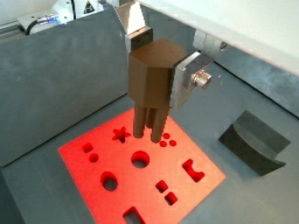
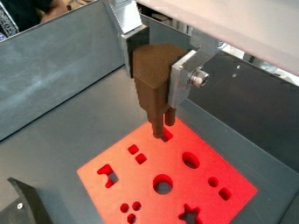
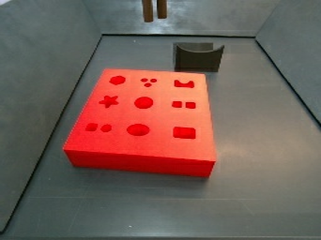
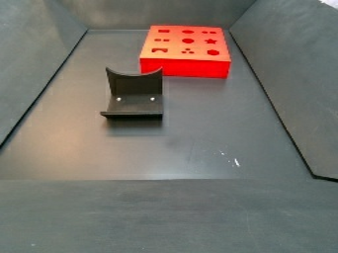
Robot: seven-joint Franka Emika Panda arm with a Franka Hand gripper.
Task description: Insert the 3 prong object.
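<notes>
My gripper [image 1: 162, 66] is shut on the brown 3 prong object [image 1: 152, 83], upright with its prongs pointing down; both also show in the other wrist view, gripper [image 2: 160, 66] and object [image 2: 155, 83]. It hangs well above the red block [image 1: 117, 157], near the block's edge. A group of three small round holes [image 1: 167, 138] lies close to the prong tips in that view. In a side view only the prong tips [image 3: 153, 9] show, high above the block's [image 3: 163, 117] far side. The gripper is out of view in the side view showing the block [image 4: 185, 67] far off.
A dark grey curved holder [image 3: 197, 56] stands on the floor just beyond the block; it also shows in other views [image 4: 132, 94] [image 1: 251, 140]. Grey walls [image 3: 51, 84] slope up round the floor. The block carries several other cut-out shapes.
</notes>
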